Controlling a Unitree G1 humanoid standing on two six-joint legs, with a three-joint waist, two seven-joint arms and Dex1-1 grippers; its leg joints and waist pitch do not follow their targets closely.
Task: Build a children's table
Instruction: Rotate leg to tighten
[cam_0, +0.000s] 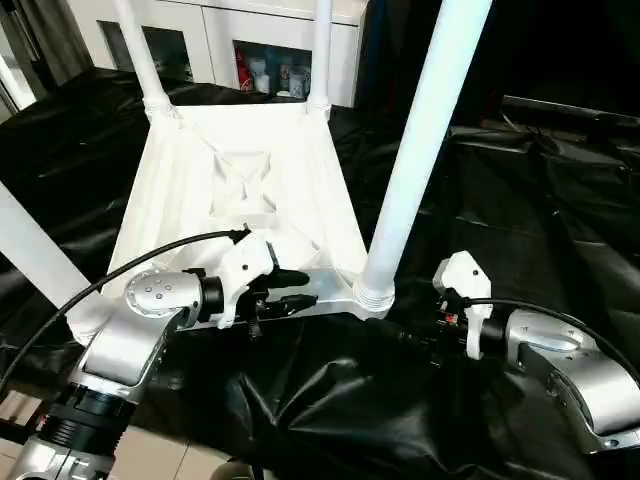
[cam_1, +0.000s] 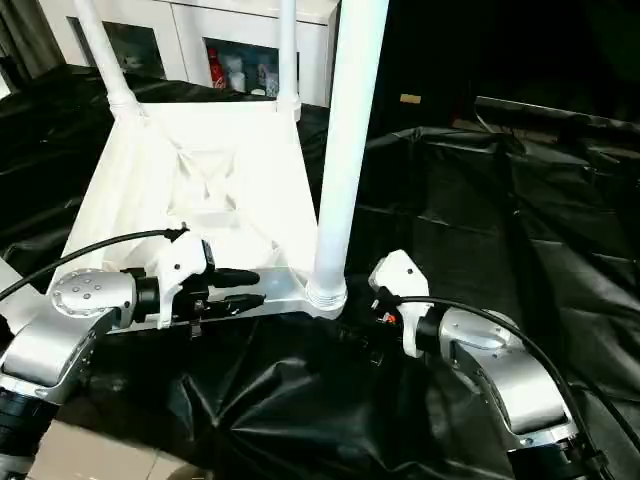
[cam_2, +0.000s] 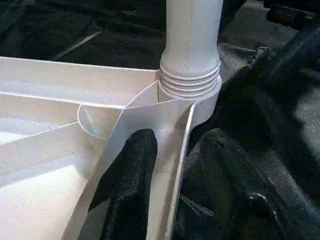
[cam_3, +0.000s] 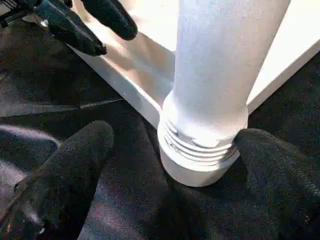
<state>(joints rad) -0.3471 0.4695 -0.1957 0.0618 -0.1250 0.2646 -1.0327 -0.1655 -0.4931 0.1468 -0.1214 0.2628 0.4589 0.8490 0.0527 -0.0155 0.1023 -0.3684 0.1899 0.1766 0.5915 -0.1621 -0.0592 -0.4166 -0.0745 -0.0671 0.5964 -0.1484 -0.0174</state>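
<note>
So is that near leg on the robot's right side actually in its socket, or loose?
In. The near leg stands upright with its ribbed collar seated in the corner socket of the tabletop.

Bright overhead light washes out the white table top, so its ribs barely read, and the near leg glares almost featureless. The black sheet shows soft sheen on its folds but sinks to darkness at the far right. In the right wrist view, the leg and black fingers are soft and grainy.
</note>
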